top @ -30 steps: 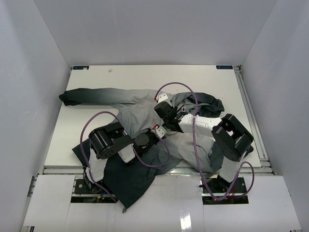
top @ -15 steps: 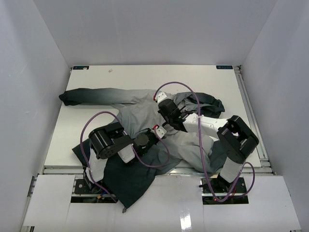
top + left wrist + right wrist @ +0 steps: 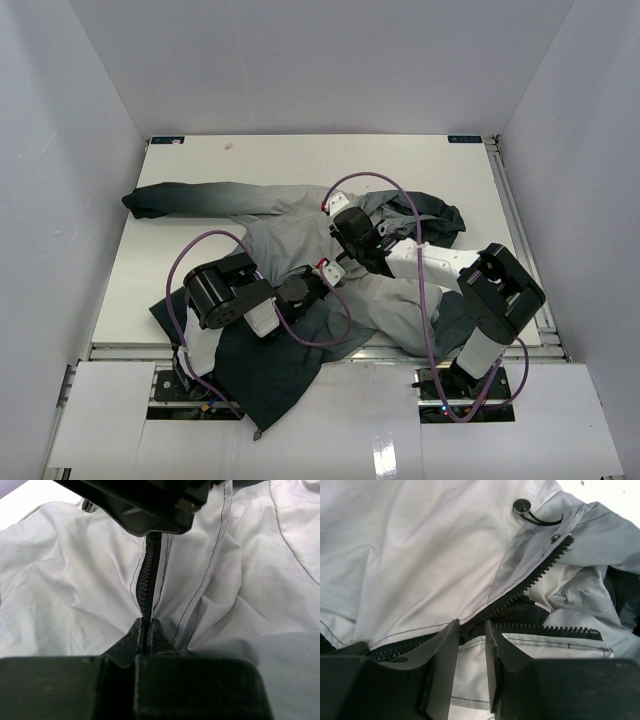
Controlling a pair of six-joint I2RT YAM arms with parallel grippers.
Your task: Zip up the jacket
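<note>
Upward along the zipper (image 3: 535, 570) moved the right end effector (image 3: 470, 627), now about a quarter open; left end effector (image 3: 146, 627) clamps the jacket (image 3: 280, 230): keep tension.

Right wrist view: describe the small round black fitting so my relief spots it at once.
On the jacket under the right gripper, follow the open zipper teeth to their far end. Just beyond sits a round dark toggle, trailing a thin black cord.
</note>
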